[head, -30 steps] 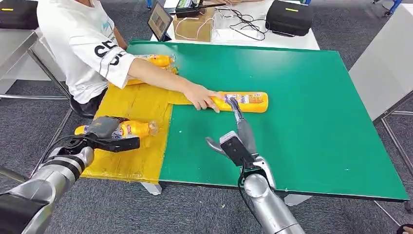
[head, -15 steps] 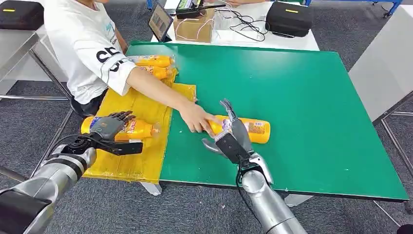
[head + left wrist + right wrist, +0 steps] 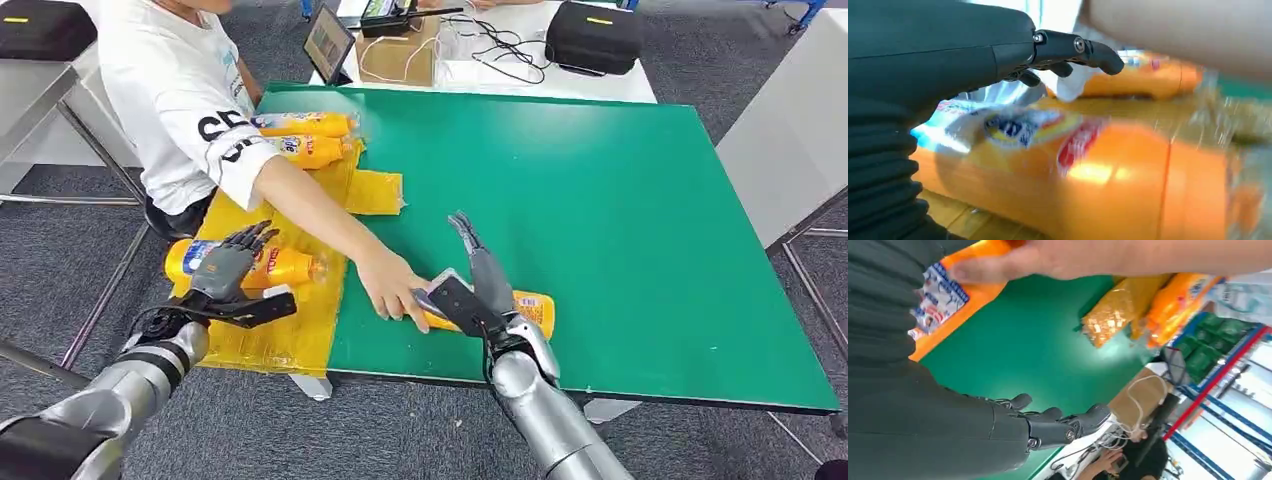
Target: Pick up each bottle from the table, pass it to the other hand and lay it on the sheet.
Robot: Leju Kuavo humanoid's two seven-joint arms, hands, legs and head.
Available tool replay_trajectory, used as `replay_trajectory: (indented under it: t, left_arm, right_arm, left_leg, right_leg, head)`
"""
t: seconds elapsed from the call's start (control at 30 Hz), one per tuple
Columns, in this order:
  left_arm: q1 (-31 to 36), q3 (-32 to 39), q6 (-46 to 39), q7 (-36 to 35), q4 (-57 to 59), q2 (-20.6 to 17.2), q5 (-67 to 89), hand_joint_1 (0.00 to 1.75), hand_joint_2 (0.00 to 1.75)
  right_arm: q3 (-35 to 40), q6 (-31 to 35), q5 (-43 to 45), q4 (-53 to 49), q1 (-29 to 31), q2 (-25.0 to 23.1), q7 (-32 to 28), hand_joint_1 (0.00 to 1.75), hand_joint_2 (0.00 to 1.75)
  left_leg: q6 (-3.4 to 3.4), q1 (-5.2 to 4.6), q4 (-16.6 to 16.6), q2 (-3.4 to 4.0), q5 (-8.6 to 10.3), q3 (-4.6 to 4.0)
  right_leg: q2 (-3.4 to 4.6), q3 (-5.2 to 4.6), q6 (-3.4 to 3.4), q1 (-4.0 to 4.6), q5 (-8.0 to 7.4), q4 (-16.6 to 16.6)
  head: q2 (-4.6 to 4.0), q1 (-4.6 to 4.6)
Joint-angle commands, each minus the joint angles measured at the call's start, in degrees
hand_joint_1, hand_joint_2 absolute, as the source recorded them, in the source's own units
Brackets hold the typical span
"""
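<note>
On the green table [image 3: 620, 200], your right hand [image 3: 478, 290] hovers open over the bottle [image 3: 528, 308] a person steadies. Expect smooth, rollable plastic; grasp mid-body. Left hand [image 3: 225, 268] open.

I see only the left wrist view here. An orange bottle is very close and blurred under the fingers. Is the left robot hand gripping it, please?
Observer: No. In the head view the left robot hand has its fingers spread over the near bottle, not wrapped around it. The bottle lies on the yellow sheet.
Operator: And the other arm?
Observer: The right robot hand is stretched out, fingers straight, over another bottle on the green table.
Operator: Is somebody near?
Observer: Yes, a person's hand holds that bottle's other end.
</note>
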State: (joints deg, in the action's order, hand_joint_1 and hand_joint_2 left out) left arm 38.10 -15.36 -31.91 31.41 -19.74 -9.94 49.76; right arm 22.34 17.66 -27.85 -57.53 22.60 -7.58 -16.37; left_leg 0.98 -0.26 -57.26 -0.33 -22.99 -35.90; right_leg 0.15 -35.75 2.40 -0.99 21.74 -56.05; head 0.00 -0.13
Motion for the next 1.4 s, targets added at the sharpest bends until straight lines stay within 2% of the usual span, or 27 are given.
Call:
replay_trajectory:
  t: [0.03,0.2,0.23,0.67,0.77,0.9,1.0,1.03,1.2,1.4]
  left_arm:
    - [-2.72,15.86,2.89,8.56,-4.33,3.99,-9.35,0.00,0.00]
    - [-4.54,16.86,7.47,8.59,-9.21,5.42,-14.31,0.00,0.00]
    - [-5.27,16.38,8.43,8.59,-10.76,5.72,-15.76,0.00,0.00]
    - [-8.32,13.80,18.22,8.59,-20.52,7.13,-30.79,0.00,0.00]
    - [-8.47,15.03,22.60,8.59,-21.74,8.26,-35.62,0.00,0.00]
    - [-8.41,15.34,22.92,8.59,-21.71,8.44,-36.08,0.00,0.00]
    - [-7.63,18.09,28.52,8.59,-20.36,10.23,-39.90,0.00,0.00]
    - [-7.29,18.42,28.70,8.59,-19.49,10.58,-39.88,0.00,1.75]
    - [-6.95,18.60,28.95,8.59,-19.04,11.07,-39.83,0.00,1.75]
    - [-7.31,19.92,32.74,8.59,-19.81,13.06,-39.06,0.00,1.75]
  right_arm:
    - [2.24,-0.10,-5.14,3.57,2.18,5.23,5.47,0.00,0.00]
    - [2.33,-1.51,-7.35,3.92,2.02,6.63,7.64,0.00,0.00]
    - [2.47,-1.96,-7.86,3.63,1.66,7.04,7.97,0.00,1.75]
    - [3.14,-5.16,-12.59,-2.08,-3.61,10.82,13.19,0.00,1.75]
    - [2.92,-6.52,-14.21,-3.83,-5.18,12.20,15.05,0.00,1.75]
    - [2.85,-6.62,-14.29,-3.99,-5.33,12.32,15.12,0.00,1.75]
    - [2.85,-8.17,-17.38,-5.55,-6.34,14.04,17.85,0.00,1.75]
    - [2.78,-8.47,-17.73,-5.86,-6.51,14.36,18.15,0.00,1.75]
    - [2.58,-8.61,-17.98,-6.28,-6.86,14.76,18.33,0.00,1.75]
    - [2.39,-11.76,-21.58,-6.29,-6.45,16.15,20.94,0.00,1.75]
  left_leg:
    - [-0.03,0.03,0.02,-0.06,-0.05,0.11]
    - [-0.05,0.07,-0.02,-0.09,-0.11,0.13]
    - [-0.04,0.05,0.00,-0.11,-0.07,0.07]
    - [-0.03,0.02,-0.01,-0.15,-0.08,-0.03]
    - [-0.03,0.04,-0.03,-0.19,-0.07,-0.06]
    - [-0.07,0.12,-0.11,-0.30,-0.25,0.20]
    - [-0.03,0.03,-0.02,-0.21,-0.10,-0.02]
    - [-0.06,0.07,-0.05,-0.21,-0.17,0.08]
    - [-0.06,0.07,-0.05,-0.28,-0.14,0.06]
    - [-0.05,0.05,-0.07,-0.16,-0.16,0.07]
  right_leg:
    - [-0.08,0.14,-0.04,0.04,0.06,0.05]
    - [-0.12,0.20,-0.07,0.08,0.11,0.06]
    - [-0.14,0.15,-0.05,0.06,0.09,0.06]
    - [-0.16,0.04,-0.04,0.03,0.10,0.03]
    - [-0.21,0.02,-0.04,0.05,0.11,0.04]
    - [-0.29,0.35,-0.10,0.14,0.26,0.04]
    - [-0.19,0.08,-0.03,0.03,0.10,0.06]
    - [-0.21,0.20,-0.07,0.08,0.17,0.05]
    - [-0.27,0.18,-0.06,0.09,0.15,0.08]
    - [-0.22,0.17,-0.06,0.07,0.17,0.04]
  head:
    - [0.02,0.00]
    - [0.00,0.00]
    - [0.00,-0.02]
    - [0.00,0.00]
    - [0.00,-0.02]
    - [0.02,-0.04]
    - [0.00,0.00]
    - [0.00,-0.02]
    - [0.00,-0.02]
    - [0.00,-0.02]
